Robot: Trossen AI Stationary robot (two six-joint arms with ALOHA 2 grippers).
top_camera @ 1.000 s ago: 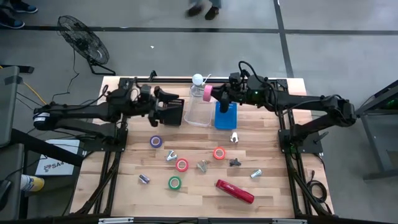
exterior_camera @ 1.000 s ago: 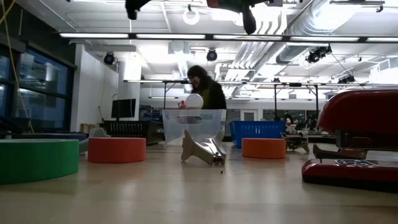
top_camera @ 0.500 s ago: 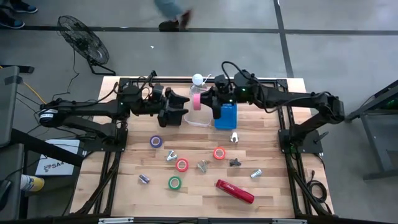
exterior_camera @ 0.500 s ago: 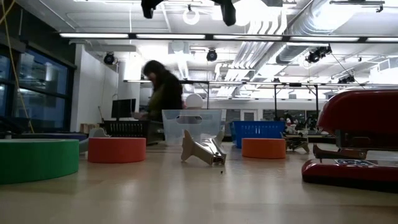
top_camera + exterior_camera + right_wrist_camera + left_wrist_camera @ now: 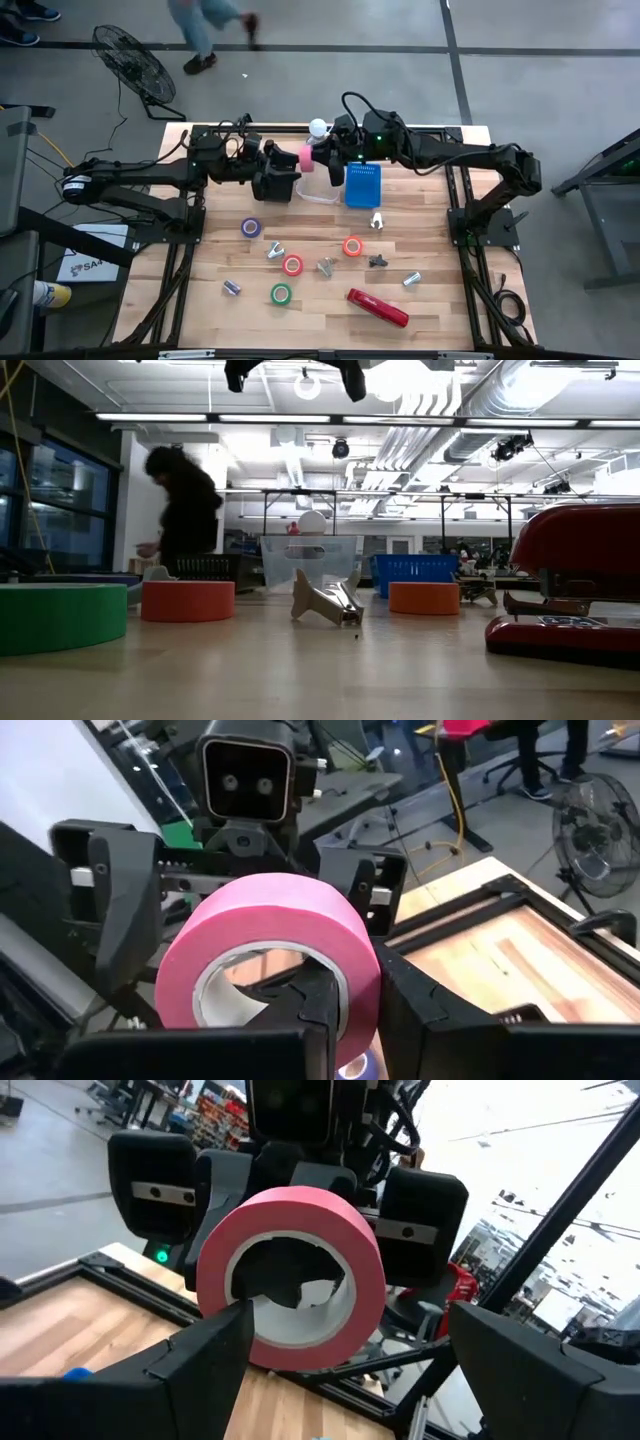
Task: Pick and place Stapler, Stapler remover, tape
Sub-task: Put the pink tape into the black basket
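Above the back edge of the table, pink tape roll [image 5: 305,158] is up in the air, pinched by right gripper [image 5: 318,156] — fingers clamped on the roll's wall, one inside the core, one outside, per right wrist cam [image 5: 268,982]. Left gripper [image 5: 283,172] sits right opposite, jaws spread wide w/ nothing in them, roll just in front of the gap btwn its fingers [image 5: 215,1365].

Under/behind the handoff spot: clear plastic bin [image 5: 318,186] w/ a white ball-top [image 5: 318,128] at its back, blue basket [image 5: 363,185] just beside it on the right.

Rest of the task stuff is lying on the wood: purple roll [image 5: 251,227], two red-orange rolls [image 5: 292,265] [image 5: 352,246], green roll [image 5: 281,294], red stapler [image 5: 377,307] near front edge, lying diagonal. Small metal bits scattered among them, can't ID each.

Person [image 5: 183,510] walking past behind the table; floor fan [image 5: 134,62] off the back-left corner.
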